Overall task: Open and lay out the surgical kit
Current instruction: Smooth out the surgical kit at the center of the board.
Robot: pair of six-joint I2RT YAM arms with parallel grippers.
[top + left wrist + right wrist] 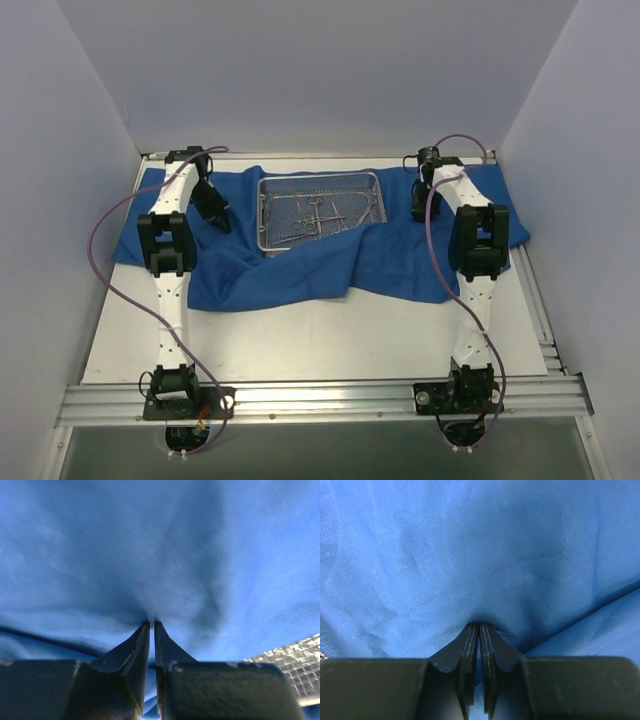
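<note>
We're on a pale, off-white table (330, 345) here. Spread across its far half lies the royal-blue cloth wrap (400, 262), rumpled and creased. It runs from close to the left wall right out to the table's right edge, with its near hem wavy. A silver rail (320, 398) lines the near edge.

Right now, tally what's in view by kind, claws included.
cloth: 1
tray: 1
claws: 2, the left claw and the right claw, each pinching the cloth
instruments in the tray: too small to count
Total: 4, instruments aside
</note>
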